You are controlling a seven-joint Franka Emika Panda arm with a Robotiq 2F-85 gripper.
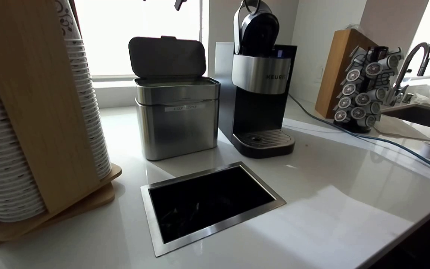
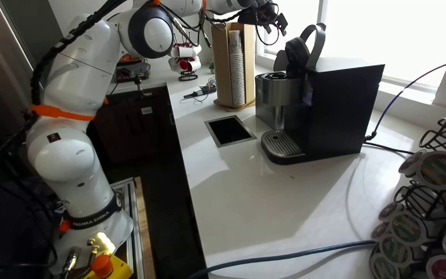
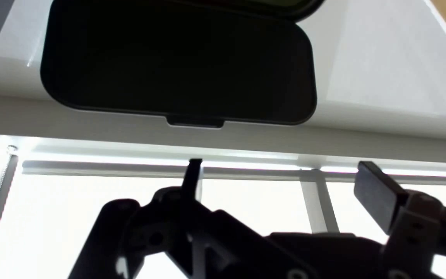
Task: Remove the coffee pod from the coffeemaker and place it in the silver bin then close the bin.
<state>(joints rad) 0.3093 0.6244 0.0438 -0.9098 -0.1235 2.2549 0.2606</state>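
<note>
The coffeemaker [image 1: 261,74] stands on the counter with its top and handle raised; it also shows in an exterior view [image 2: 339,108]. The silver bin [image 1: 183,129] stands beside it with its black lid [image 1: 167,58] up. In an exterior view, the bin [image 2: 268,114] is partly hidden behind the coffeemaker. In the wrist view, the open lid [image 3: 178,62] fills the upper part, with a bit of the bin's mouth at the top edge. My gripper [image 3: 281,166] is open and empty, high above the bin by the window; it also shows in an exterior view [image 2: 279,25]. No coffee pod is visible in the coffeemaker or gripper.
A steel-rimmed countertop opening [image 1: 146,213] lies in front of the bin. A wooden cup rack [image 1: 39,93] stands on the bin's far side from the coffeemaker. A pod carousel [image 1: 364,89] and a blue cable [image 2: 292,255] are also on the counter. The window is behind.
</note>
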